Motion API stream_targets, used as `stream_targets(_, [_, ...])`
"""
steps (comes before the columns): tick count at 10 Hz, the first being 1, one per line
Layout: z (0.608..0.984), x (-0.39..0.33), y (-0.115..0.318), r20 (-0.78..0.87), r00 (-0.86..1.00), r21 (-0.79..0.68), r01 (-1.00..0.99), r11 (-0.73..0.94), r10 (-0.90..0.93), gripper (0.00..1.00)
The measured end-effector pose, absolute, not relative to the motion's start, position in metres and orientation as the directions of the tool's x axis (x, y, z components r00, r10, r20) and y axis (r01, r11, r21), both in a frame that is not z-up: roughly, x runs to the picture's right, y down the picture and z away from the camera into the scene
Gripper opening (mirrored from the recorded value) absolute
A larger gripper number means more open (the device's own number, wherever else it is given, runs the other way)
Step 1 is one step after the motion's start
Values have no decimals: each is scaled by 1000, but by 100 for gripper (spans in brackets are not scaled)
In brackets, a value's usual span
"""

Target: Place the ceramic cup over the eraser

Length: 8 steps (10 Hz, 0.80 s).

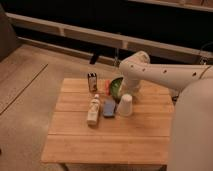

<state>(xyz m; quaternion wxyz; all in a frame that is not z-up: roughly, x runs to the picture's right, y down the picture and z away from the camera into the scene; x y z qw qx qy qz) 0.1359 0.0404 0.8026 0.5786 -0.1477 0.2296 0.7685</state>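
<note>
The wooden tabletop [100,142] carried a row of three things near its middle: a white bottle [93,110] lying on its side, the blue eraser [109,107] just beside it, and the cup [125,105] just right of the eraser, standing mouth-down and not covering it. Just behind and above the cup hung the gripper [131,90], jaws spread wide, with nothing in its hold. A green bowl [116,86] sat beside it, and a small dark box [92,82] stood upright farther left. The white arm [165,75] reached in from the right.
</note>
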Motion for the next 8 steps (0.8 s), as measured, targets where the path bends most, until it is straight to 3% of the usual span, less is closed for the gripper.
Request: stream_targets(8, [833,139,67,-543,-258,203,-964,-173,800,65])
